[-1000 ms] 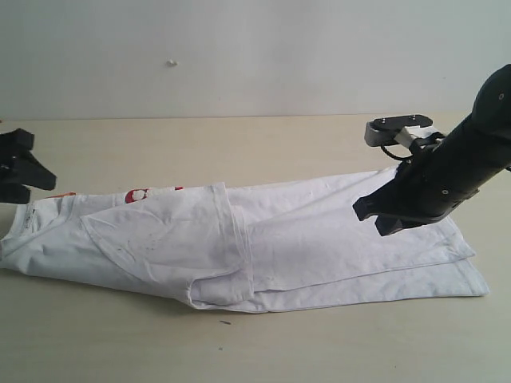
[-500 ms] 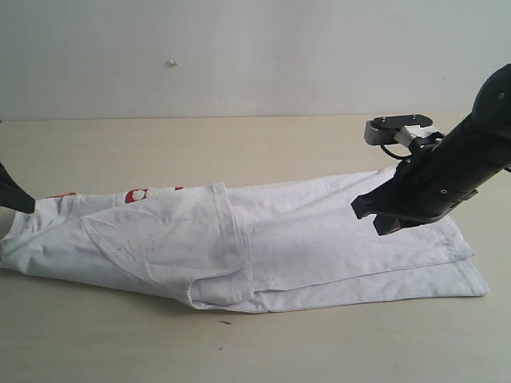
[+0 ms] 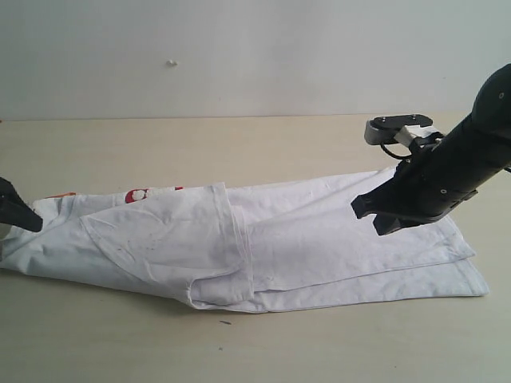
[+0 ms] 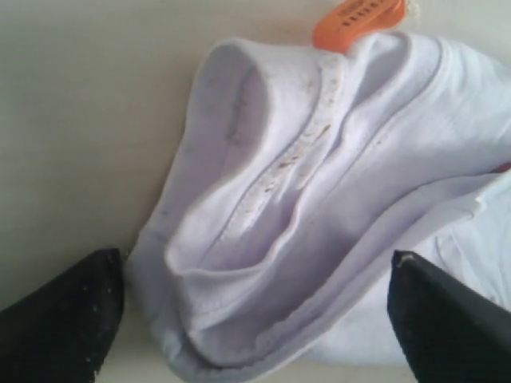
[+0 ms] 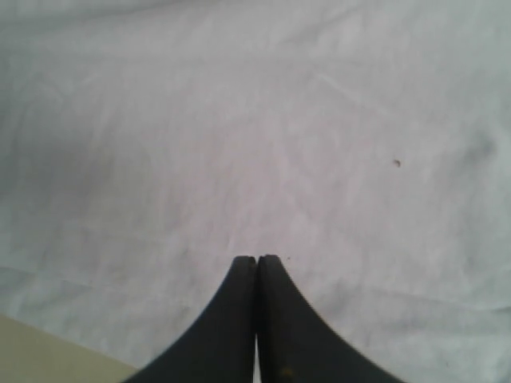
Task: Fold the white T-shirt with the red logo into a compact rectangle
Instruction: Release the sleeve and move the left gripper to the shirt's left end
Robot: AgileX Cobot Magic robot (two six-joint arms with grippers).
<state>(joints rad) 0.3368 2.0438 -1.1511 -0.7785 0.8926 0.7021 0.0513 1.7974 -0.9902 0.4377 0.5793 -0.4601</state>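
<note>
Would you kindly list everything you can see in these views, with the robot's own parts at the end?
white T-shirt: one, white, lying partly folded lengthwise across the table
red logo: one, red with white, peeking out along the shirt's far edge near its left end
orange neck tag: one, orange, at the collar, seen in the left wrist view
dark speck: one, dark, on the table in front of the shirt
table: one, pale beige, under the shirt
wall: one, off-white, behind the table
left end effector: one, black, open, spread over the bunched collar end
right end effector: one, black, shut, over the shirt's right part
</note>
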